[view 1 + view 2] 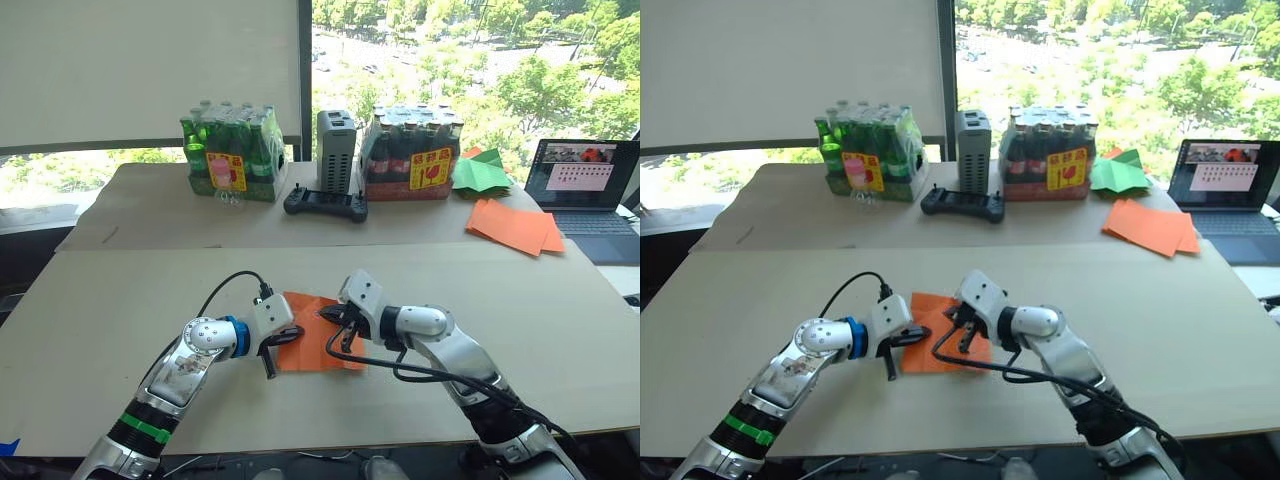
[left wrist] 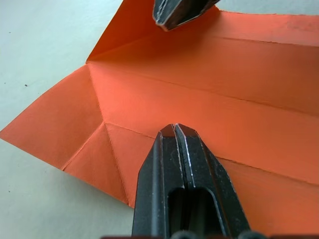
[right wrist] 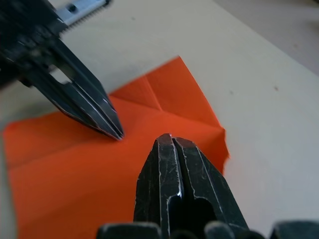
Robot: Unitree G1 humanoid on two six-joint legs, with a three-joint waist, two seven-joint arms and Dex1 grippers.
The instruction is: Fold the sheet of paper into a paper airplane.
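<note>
With both the left gripper (image 2: 180, 130) and right gripper (image 3: 172, 140) clenched empty, over the creased sheet of paper (image 1: 312, 345), the early corner folds look underway; next comes lifting a flap.

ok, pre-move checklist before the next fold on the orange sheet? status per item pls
1. Sheet of paper lying flat on the table, within reach of both arms: ok.
2. Left claw shut, tip over the sheet near the creases of its folded corner: ok.
3. Right claw shut, tip over the sheet near its far edge: ok.
4. Claws apart from each other, not colliding: ok.
5. Whether either tip actually presses on the paper: cannot tell.
6. Spare orange sheets, green paper, bottle packs and controller all well away from the fold area: ok.
</note>
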